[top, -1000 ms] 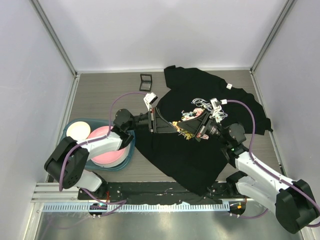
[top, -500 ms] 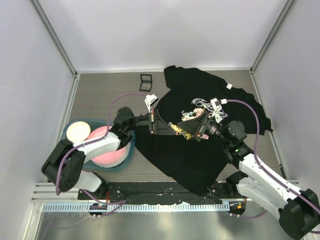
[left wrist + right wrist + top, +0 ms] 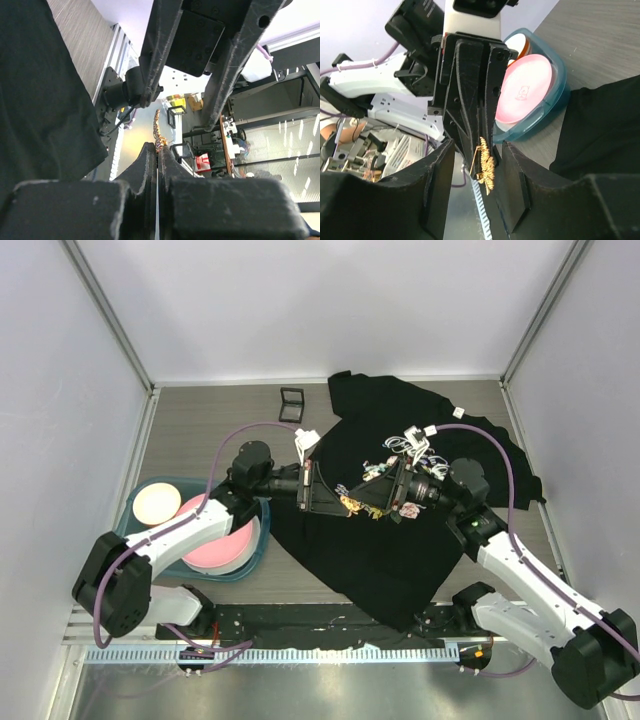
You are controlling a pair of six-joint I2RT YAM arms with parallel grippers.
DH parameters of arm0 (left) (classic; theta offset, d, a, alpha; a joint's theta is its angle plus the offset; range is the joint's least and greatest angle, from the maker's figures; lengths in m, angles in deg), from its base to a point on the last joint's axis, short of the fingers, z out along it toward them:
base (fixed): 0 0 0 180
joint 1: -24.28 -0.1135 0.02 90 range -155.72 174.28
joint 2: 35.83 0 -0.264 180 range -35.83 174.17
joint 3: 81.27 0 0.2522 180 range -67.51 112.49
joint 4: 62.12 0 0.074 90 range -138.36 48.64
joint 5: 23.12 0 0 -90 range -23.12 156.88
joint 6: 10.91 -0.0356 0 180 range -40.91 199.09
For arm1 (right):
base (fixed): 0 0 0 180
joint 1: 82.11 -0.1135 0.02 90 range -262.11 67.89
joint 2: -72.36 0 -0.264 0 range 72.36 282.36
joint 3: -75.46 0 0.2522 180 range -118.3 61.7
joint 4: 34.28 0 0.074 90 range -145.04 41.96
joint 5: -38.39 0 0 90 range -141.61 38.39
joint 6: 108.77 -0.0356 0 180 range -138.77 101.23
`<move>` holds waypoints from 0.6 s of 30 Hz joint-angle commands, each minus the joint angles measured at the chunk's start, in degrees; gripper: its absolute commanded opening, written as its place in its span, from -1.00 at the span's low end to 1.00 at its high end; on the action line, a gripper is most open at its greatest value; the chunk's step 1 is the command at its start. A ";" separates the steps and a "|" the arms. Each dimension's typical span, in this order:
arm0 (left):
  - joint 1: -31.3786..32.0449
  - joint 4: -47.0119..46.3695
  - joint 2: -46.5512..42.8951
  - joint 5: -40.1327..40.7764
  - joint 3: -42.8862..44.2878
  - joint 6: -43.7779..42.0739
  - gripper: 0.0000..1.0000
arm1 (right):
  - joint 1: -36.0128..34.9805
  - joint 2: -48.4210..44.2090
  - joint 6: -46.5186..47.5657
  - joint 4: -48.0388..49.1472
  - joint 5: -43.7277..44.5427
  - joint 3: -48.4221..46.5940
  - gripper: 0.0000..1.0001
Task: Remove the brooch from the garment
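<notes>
**Brooch held by the left arm, off the cloth by the look of it**

The left gripper (image 3: 156, 150) is clamped tight on the small gold brooch (image 3: 484, 169), which sticks out past its fingertips. The right gripper (image 3: 477, 144) faces it tip to tip, its fingers parted to either side of the brooch and touching neither it nor the left fingers. Both meet in the air over the chest of the large black short-sleeved T-shirt (image 3: 400, 550), which lies spread on the grey wood-grain table (image 3: 200, 430).

Progress, as we judge it: the removal looks done or all but done. In both wrist views the brooch shows against open background with no cloth on it. What seems left is to carry it off and set it down somewhere (the task names no place).

What each view gives:
- Top view: shows where the two arms meet. The brooch is only a gold speck lost against the rose print, so this view alone cannot tell us if it is free of the shirt.
- Left wrist: shows the pinch itself, with black cloth off to the left, apart from the brooch.
- Right wrist: shows the gap on both sides of the brooch, and behind it the teal tub (image 3: 561, 95) with a pink plate (image 3: 527, 87) inside.
</notes>
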 commanded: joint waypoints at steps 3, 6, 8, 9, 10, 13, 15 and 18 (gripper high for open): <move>-0.17 4.24 0.13 -1.65 2.93 -2.04 -1.00 | -0.04 -0.14 4.36 -1.79 -5.68 -4.06 -0.03; -0.17 5.56 0.48 -1.56 3.54 -2.04 -1.00 | -0.48 0.39 5.86 -3.29 -6.64 -4.24 -0.03; -0.17 5.57 0.65 -1.56 3.81 -1.78 -1.00 | -1.10 0.39 7.26 -5.65 -6.56 -4.50 -0.03; -0.17 5.57 0.74 -1.56 3.90 -1.69 -1.00 | -1.10 0.22 8.84 -6.62 -6.38 -4.85 -0.03; -0.17 5.48 0.74 -1.65 3.98 -1.69 -1.00 | -1.18 0.39 9.64 -7.50 -6.29 -5.03 -0.03; -0.17 5.04 0.48 -1.91 4.16 -1.51 -1.00 | -1.10 0.39 11.83 -10.58 -5.59 -5.20 -0.01; -0.17 5.39 0.39 -2.00 4.33 -1.60 -1.00 | -1.19 0.57 11.32 -9.89 -6.12 -5.03 -0.01; -0.17 4.95 0.30 -2.26 4.25 -1.34 -1.00 | -1.19 0.65 12.36 -11.11 -4.98 -5.29 -0.01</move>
